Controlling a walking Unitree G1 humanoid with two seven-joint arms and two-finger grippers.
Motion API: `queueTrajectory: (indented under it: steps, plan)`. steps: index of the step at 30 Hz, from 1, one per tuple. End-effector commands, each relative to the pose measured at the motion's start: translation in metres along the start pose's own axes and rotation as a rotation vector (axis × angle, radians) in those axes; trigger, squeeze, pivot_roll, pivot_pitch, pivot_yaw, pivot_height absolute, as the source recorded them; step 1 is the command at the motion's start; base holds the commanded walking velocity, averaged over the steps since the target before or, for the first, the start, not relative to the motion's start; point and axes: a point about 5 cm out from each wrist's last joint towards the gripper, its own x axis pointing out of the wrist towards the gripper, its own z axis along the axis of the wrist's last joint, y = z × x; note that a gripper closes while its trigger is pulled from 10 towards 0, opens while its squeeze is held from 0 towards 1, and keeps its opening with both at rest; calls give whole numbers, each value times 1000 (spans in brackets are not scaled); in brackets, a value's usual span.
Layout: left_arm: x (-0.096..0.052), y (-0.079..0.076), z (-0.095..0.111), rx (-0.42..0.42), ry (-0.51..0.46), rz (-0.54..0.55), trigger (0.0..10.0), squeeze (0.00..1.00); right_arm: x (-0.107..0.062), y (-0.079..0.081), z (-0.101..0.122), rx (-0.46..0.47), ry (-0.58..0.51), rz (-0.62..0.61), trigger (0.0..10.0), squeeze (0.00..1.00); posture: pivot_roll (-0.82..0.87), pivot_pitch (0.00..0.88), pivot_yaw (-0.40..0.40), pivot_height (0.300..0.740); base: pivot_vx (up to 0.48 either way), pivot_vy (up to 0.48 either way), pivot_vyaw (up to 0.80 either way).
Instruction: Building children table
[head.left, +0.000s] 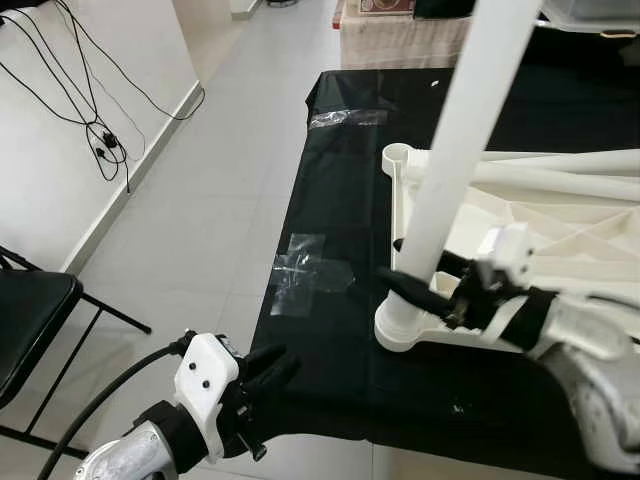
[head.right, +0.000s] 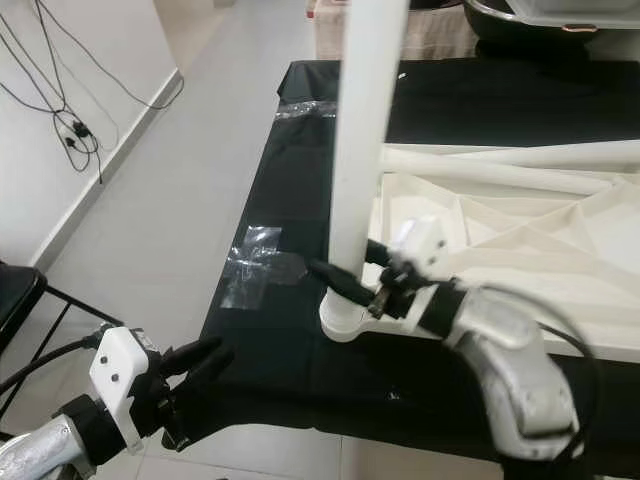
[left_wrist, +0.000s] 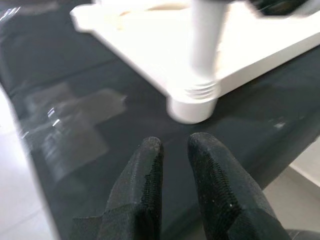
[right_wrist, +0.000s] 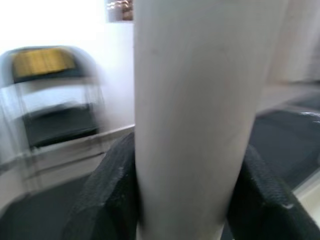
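I have the right gripper (head.left: 415, 285) clamped around the white table leg (head.left: 455, 150), low on its shaft, holding it upright in the corner socket (head.left: 400, 330) of the upturned tabletop (head.left: 560, 225) on the black-covered table (head.left: 330, 180), likely for threading. The left gripper (head.left: 268, 372) waits nearby, fingers almost together and empty.

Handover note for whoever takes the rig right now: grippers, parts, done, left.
Right gripper: shut on the upright white leg, low, just above the near corner socket of the upturned tabletop on the black cloth.
Left gripper: empty, fingers nearly together, at the cloth's near edge.
Done: this leg stands in its socket; thread still shows at the base in the left wrist view.
Left: seat it fully; another corner socket is empty, more legs lie on the tabletop.
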Motion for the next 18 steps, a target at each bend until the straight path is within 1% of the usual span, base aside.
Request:
queueTrajectory:
  steps: [1,2,3,4,5,6,7,8,10,12,13,14,15,17,18]
  plan:
    - [-3,0,-2,-3,17,-4,10000,0,-13,-1,-45,-91,321,-447,0,0,61,192,51,740,0,0,0]
    - [-3,1,-3,-3,18,-4,10000,0,-11,19,-43,-65,310,-466,0,0,64,194,51,740,0,0,0]
    - [-3,1,-3,-3,18,-4,10000,0,-11,19,-43,-65,310,-466,0,0,64,194,51,740,0,0,0]
    - [-2,1,-4,-4,19,-4,10000,0,-8,38,-42,-1,305,-404,0,0,56,188,52,740,0,0,0]
    - [-1,1,-4,-5,17,-5,10000,0,-5,44,-42,22,297,-385,0,0,59,184,48,740,0,0,0]
    - [0,0,-3,-5,15,-5,10000,0,-3,45,-42,22,296,-382,0,0,62,184,47,740,0,0,0]
    - [2,1,-3,-4,12,-5,10000,0,1,40,-40,18,289,-390,0,0,62,185,43,740,0,0,0]
    - [2,1,-3,-4,12,-5,10000,0,1,40,-40,18,289,-390,0,0,62,185,43,740,0,0,0]
    - [3,1,-3,-3,9,-3,10000,0,5,33,-37,22,270,-416,0,0,57,179,42,740,0,0,0]
    - [3,2,-3,-2,8,-2,10000,0,7,33,-35,23,267,-438,0,0,58,179,42,740,0,0,0]
    - [3,2,-4,-2,8,0,10000,0,11,32,-31,47,236,-462,10000,0,53,175,41,740,0,0,0]
    - [4,2,-4,-2,7,0,10000,0,13,34,-28,82,205,-439,10000,0,51,175,41,740,0,0,0]
    - [4,2,-4,-2,6,-1,10000,0,16,35,-23,121,155,-391,10000,1000,49,174,40,740,0,0,0]
    - [4,2,-4,-2,6,-1,10000,0,16,35,-23,121,155,-391,10000,1000,49,174,40,740,0,0,0]
    - [5,2,-4,-3,5,-1,10000,0,17,37,-19,144,121,-358,10000,1000,49,175,40,740,0,0,0]
